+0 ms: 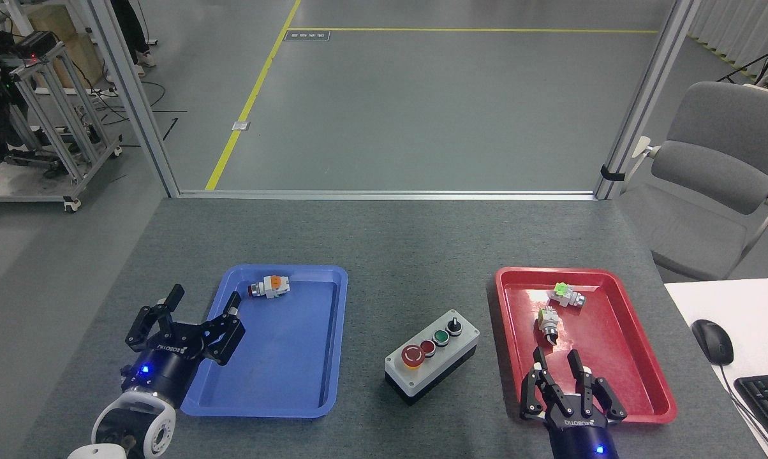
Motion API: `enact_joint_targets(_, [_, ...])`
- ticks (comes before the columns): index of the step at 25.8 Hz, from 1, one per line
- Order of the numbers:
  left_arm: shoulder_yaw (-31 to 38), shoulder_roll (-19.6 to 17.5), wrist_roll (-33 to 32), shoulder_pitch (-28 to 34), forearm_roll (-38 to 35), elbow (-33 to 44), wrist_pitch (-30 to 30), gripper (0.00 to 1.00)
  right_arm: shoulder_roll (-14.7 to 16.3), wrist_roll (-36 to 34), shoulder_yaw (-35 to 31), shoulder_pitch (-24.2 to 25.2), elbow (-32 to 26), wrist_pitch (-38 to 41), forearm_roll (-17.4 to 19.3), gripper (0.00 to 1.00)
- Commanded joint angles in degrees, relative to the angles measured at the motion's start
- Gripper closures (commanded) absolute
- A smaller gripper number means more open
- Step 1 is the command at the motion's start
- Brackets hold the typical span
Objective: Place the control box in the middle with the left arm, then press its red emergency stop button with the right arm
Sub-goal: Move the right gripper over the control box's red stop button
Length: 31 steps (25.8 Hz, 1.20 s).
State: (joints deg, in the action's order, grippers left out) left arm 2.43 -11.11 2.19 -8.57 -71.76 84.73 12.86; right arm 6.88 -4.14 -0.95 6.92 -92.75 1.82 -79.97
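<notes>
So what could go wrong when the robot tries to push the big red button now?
The right gripper hangs over the red tray, close to a small switch part, so swinging across might bump it. The emergency stop button sits right beside a smaller red button, so a sloppy press could hit the wrong one. The control box lies loose on the table, so a slanted push might slide it.
</notes>
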Motion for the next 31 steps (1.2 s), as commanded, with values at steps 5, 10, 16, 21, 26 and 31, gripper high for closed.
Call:
enact_joint_targets(5, [0.8,-0.6,0.7,-1.0,8.4,-5.7,-2.0,0.01,-0.9,4.0,4.0,-0.2,0.4,0.1,-2.0,1.0])
enact_joint_targets(10, [0.9,-0.2,0.7,-0.3,8.1,-5.9,-2.3,0.01,-2.5,4.8,7.1,-1.4,1.8,0.0,-7.8,1.0])
enact_joint_targets(16, [0.6,0.2,0.8,-0.3,7.9,-5.5,-5.1,0.01,-3.8,6.3,10.6,-4.5,4.2,-0.8,-9.8,1.0])
enact_joint_targets(21, [0.2,0.7,0.8,-0.2,7.8,-4.6,-8.5,0.01,-4.7,7.1,12.3,-7.2,8.8,-1.5,-10.5,1.0])
enact_joint_targets(26, [0.1,0.7,0.9,0.5,7.8,-4.5,-8.4,0.01,-5.7,7.2,14.4,-9.3,12.1,-1.9,-11.6,1.0])
enact_joint_targets(31, [-1.6,2.7,2.5,4.0,7.8,-3.9,-8.4,0.01,-6.8,7.2,16.2,-11.1,14.4,-3.5,-11.7,1.0])
